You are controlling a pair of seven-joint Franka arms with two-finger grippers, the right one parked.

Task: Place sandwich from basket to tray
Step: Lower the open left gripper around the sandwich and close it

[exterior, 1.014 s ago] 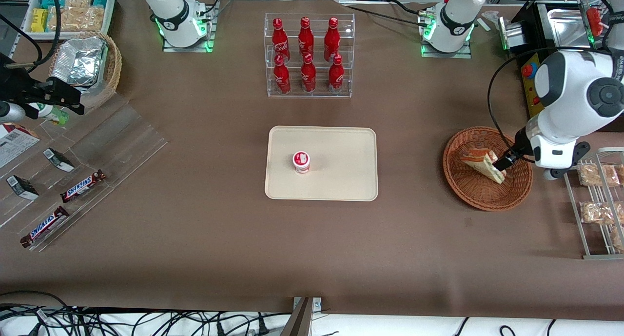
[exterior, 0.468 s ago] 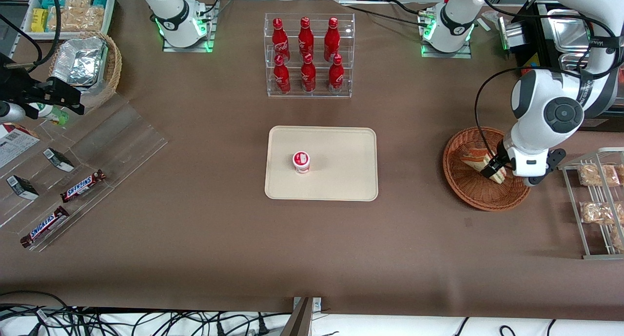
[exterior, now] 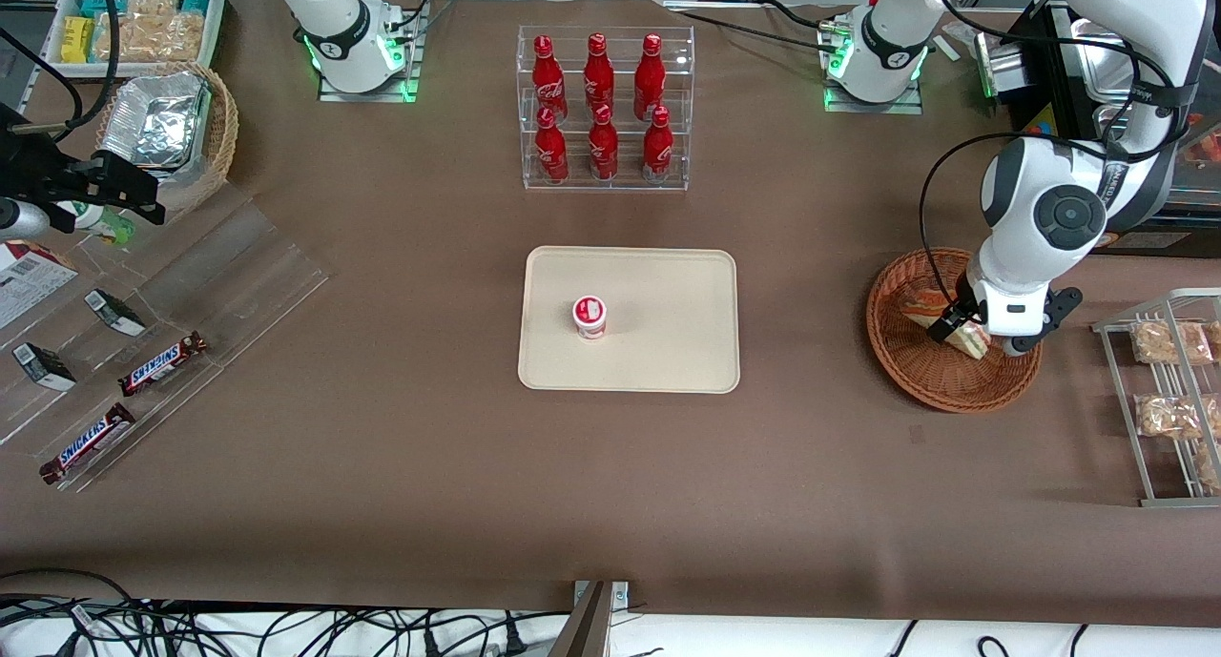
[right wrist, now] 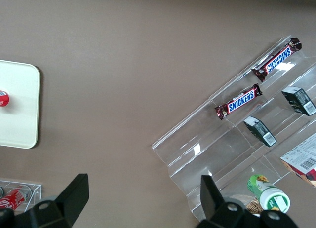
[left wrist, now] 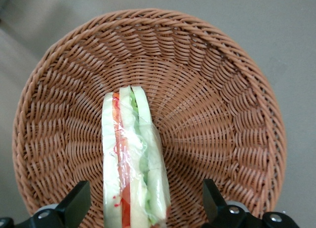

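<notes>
The sandwich [exterior: 930, 314], a wrapped wedge with white bread and red and green filling, lies in the reddish-brown wicker basket [exterior: 916, 376] toward the working arm's end of the table. In the left wrist view the sandwich [left wrist: 131, 164] stands on edge in the basket [left wrist: 212, 95]. My left gripper [exterior: 965, 335] [left wrist: 144, 208] is low over the basket and open, its fingers still above the sandwich. The cream tray [exterior: 668, 295] lies at the table's middle.
A small red-and-white cup [exterior: 589, 316] stands on the tray. A clear rack of red bottles [exterior: 601, 109] stands farther from the camera than the tray. A wire rack with tan snacks [exterior: 1169, 390] lies beside the basket. Snickers bars [exterior: 162, 363] lie toward the parked arm's end.
My left arm has come down over the basket, bringing the open fingers closer to the sandwich. The sandwich has not moved.
</notes>
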